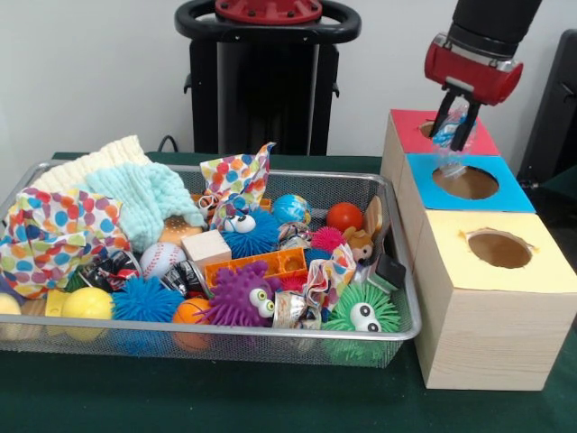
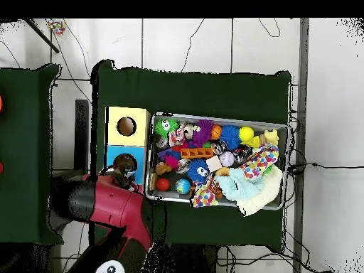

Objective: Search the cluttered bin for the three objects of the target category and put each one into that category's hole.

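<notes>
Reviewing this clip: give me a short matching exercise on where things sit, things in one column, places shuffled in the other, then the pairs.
Things:
1. gripper
2. green spiky ball
3. yellow-topped box
4. red ball

Places:
A. in the cluttered bin, front corner nearest the boxes
B. over the red and blue box tops, holding a crinkly wrapper
C. nearest the front camera in the box row
D. by the bin's far rim

Pairs: 1-B, 2-A, 3-C, 4-D

bin [image 1: 407, 329]: silver wire mesh, shiny metal rim | boxes [image 1: 482, 338]: pale bare wood, matt coloured tops | table cover [image 1: 225, 397]: matt dark green cloth | gripper [image 1: 454, 126]: glossy red shell, black fingers, holding crinkly clear wrapper [image 1: 451, 131] | mint cloth [image 1: 149, 203]: soft, nubbly | spiky balls [image 1: 147, 299]: rubbery
</notes>
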Motion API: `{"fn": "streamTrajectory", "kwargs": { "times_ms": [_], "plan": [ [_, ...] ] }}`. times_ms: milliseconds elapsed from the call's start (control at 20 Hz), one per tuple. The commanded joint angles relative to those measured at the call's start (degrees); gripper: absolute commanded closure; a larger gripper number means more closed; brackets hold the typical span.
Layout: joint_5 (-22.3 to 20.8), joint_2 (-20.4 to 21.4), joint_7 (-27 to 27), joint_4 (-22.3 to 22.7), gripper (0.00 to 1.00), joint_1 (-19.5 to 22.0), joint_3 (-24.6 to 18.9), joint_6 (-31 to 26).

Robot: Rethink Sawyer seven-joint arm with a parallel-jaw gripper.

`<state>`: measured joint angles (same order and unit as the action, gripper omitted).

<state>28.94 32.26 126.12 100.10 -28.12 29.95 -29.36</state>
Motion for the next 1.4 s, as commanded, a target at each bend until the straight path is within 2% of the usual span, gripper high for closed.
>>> {"fn": "streamTrajectory", "kwargs": {
  "times_ms": [50,300,650,900,1250,1300,1400],
  "plan": [
    [1.5,-6.1,12.1,-0.8,1.0,2.0,-8.2,-1.1],
    [1.2,-5.9,12.7,-0.9,1.0,1.0,-6.9,-2.6],
    [0.4,-7.9,13.6,-3.8,1.0,0.2,-4.4,-3.9],
    [0.5,-7.6,13.7,-4.0,1.0,-0.3,-4.3,-4.9],
    [1.6,-6.3,12.5,-2.9,1.0,1.1,-6.3,-3.7],
    [1.5,-6.3,12.5,-2.9,0.0,1.1,-6.4,-3.9],
    [1.2,-6.4,12.5,-3.1,0.0,0.9,-6.0,-3.7]
  ]
}}
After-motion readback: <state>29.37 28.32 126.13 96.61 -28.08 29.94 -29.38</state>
